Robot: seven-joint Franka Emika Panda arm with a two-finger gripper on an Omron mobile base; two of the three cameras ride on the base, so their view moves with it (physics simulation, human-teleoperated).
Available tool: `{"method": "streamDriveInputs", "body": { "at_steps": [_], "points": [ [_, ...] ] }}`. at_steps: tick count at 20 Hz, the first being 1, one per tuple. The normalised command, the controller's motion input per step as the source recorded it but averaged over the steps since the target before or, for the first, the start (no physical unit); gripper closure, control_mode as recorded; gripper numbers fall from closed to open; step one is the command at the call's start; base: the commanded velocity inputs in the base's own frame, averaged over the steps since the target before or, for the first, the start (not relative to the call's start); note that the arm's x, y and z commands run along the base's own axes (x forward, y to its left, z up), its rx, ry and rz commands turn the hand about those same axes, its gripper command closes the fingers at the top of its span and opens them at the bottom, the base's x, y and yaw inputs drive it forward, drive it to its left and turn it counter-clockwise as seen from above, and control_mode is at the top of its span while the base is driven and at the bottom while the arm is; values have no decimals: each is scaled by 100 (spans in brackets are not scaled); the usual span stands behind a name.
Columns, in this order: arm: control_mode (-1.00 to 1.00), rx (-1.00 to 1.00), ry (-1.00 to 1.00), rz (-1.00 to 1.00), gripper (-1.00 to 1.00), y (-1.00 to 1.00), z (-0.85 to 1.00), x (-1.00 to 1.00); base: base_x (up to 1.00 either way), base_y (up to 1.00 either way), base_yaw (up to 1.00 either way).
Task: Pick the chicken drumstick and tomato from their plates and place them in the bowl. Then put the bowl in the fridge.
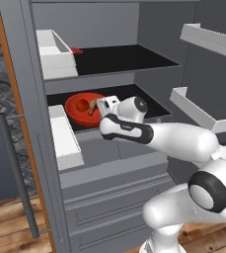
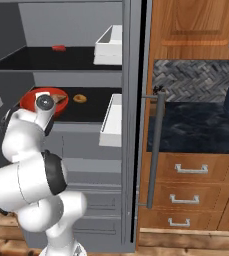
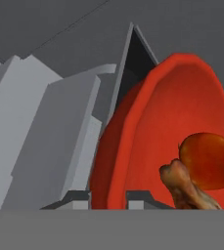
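Two dark fingertips [image 3: 77, 199] are showing nearest me, and I am seeing the gripper [image 3: 108, 200] clamping the rim of the red bowl [image 3: 147, 141], one tip on each side of its wall. Inside the bowl, the chicken drumstick [image 3: 184, 188] is lying against the tomato [image 3: 209, 158]. Beyond, the bowl is sitting on the middle shelf [image 1: 149, 101] of the open fridge [image 1: 30, 99], beside a white bin [image 1: 65, 136].
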Motion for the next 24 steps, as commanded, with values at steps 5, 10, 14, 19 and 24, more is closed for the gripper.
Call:
{"method": "streamDriveInputs", "body": {
  "at_steps": [5,10,14,19,24],
  "points": [
    [-100,0,9,0,100,11,-7,30,0,0,0],
    [-100,0,4,0,100,9,-12,22,0,0,0],
    [-100,0,0,0,100,9,-11,20,0,0,0],
    [-100,-1,0,0,100,11,-18,26,0,0,0],
    [-100,-1,0,0,100,11,-19,29,0,0,0]
  ]
}}
